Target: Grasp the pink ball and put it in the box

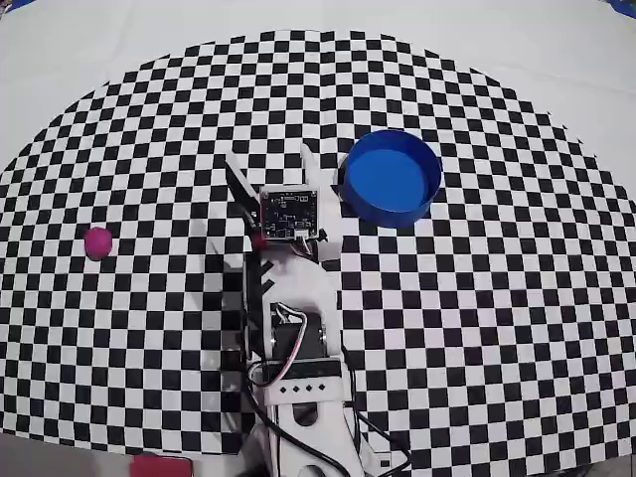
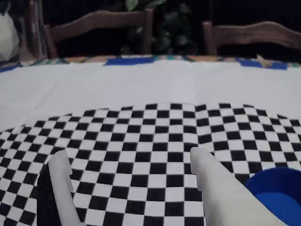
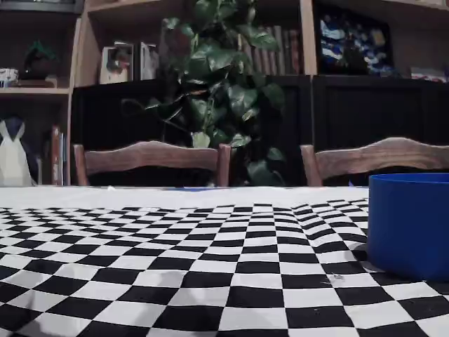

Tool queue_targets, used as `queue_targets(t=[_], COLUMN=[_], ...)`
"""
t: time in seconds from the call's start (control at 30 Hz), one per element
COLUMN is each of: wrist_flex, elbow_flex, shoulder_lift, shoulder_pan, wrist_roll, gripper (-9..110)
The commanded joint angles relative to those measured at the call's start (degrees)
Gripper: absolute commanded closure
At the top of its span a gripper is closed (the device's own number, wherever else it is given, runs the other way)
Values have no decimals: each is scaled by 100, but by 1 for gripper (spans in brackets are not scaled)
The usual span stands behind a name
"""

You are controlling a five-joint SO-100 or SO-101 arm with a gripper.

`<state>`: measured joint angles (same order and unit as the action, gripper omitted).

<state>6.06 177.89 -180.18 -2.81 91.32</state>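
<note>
Resting apart on checkered surface (image 1: 477,328): pink ball (image 1: 98,242) far left overhead; blue box (image 1: 392,177) just right of empty, wide-spread claw (image 1: 270,171).

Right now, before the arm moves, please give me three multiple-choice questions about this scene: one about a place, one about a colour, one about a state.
1. In the overhead view, where does the pink ball lie?
A. inside the box
B. far left on the checkered cloth
C. between the pincer's fingers

2. What colour is the box?
A. bright blue
B. green
C. yellow

3. What is the state of the pincer?
A. shut on the ball
B. shut and empty
C. open and empty

Answers:
1 B: the ball sits alone on the cloth at the left, well apart from the arm and the box.
2 A: the overhead, wrist and fixed views all show it blue.
3 C: in the wrist view the two fingers stand apart with only checkered cloth between them.
</note>
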Motion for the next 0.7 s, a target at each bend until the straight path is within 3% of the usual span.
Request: queue_targets(t=[0.0, 0.67], wrist_flex=[-149, -158], elbow_flex=[44, 44], shoulder_lift=[53, 149], shoulder_pan=[-202, -1784], wrist_roll=[26, 35], gripper=[72, 72])
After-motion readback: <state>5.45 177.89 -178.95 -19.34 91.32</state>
